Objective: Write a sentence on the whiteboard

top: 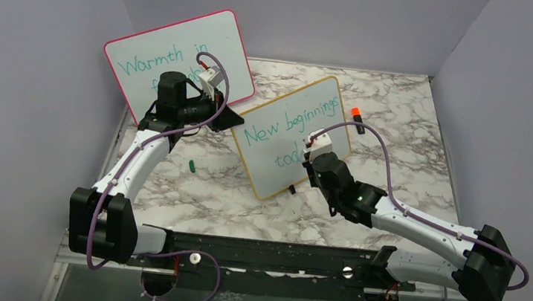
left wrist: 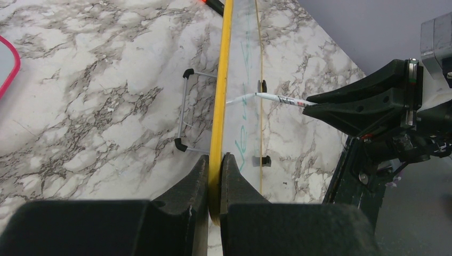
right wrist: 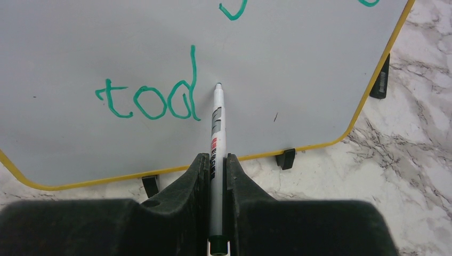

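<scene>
Right end effector point(right wrist: 217, 160) is pinching a slim white marker with red and grey print on its barrel point(right wrist: 217, 122), its two black fingers closed snugly on the lower part of the barrel. The marker is pointing straight out from between the fingers, and its tip is resting against the writing surface just to the right of the letter "d".

The left end effector point(left wrist: 217, 162) is clamping the small rectangular whiteboard with the yellow-orange rounded frame point(top: 328, 101) by its edge, the fingers closed on either side of the frame. This whiteboard is standing tilted near the middle of the grey-veined white marble table point(top: 408, 128), sitting on small black feet point(right wrist: 285, 158) and backed by a thin wire stand point(left wrist: 184, 114).

The teal-green handwritten sentence point(top: 292, 123) is running across it in two slanted lines, reading "New beginnings" above and "tod" below.

Behind the left arm, a larger pink-framed whiteboard point(top: 177, 44) is leaning up at the back left, showing "Warmth in" in teal, with its lower line hidden by the arm. A small green cap point(top: 192, 164) is lying on the table in front of it, well apart from both boards. A black marker with an orange-red cap point(top: 357, 119) is lying just beyond the yellow-framed board's far right corner.
</scene>
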Available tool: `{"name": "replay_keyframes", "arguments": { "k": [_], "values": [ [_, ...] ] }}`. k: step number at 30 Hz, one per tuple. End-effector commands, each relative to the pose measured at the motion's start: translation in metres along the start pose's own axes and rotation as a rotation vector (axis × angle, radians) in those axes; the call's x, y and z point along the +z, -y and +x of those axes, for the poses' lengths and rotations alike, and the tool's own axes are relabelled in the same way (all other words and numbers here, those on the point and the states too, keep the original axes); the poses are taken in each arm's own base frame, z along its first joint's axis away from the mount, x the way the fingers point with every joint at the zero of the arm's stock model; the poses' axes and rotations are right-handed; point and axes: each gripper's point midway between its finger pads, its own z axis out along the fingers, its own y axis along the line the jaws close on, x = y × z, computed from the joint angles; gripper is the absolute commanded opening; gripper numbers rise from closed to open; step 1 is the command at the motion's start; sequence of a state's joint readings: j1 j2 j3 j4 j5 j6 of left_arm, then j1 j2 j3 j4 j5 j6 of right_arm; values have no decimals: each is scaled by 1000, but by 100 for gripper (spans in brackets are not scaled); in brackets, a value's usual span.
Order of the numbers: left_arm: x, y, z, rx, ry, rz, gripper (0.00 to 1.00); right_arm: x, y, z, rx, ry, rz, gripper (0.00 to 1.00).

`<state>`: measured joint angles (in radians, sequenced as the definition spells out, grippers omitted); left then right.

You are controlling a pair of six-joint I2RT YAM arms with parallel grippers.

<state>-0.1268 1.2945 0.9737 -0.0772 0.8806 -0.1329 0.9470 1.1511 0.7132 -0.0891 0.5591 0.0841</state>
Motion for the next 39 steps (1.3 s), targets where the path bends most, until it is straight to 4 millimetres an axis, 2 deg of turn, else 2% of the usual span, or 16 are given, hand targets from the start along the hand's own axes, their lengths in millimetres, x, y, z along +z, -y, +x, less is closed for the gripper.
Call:
{"name": "replay_keyframes", "arguments": {
  "k": [1, 9, 21, 31, 39],
  "values": [
    [2, -31, 20, 10, -47, -126, 0, 2, -3, -12, 24, 55, -19, 0],
    [1, -32, 21, 9, -49, -129, 0, 0, -11, -14, 15, 62, -73, 0],
    [1, -32, 20, 10, -48, -130, 0, -6, -19, 13, 11, -45, -127, 0],
    [2, -32, 21, 9, -50, -129, 0, -8, -11, 33, -6, -102, -88, 0],
    [1, -31, 20, 11, -50, -128, 0, -4, 3, 36, -4, -101, -1, 0]
  ]
}}
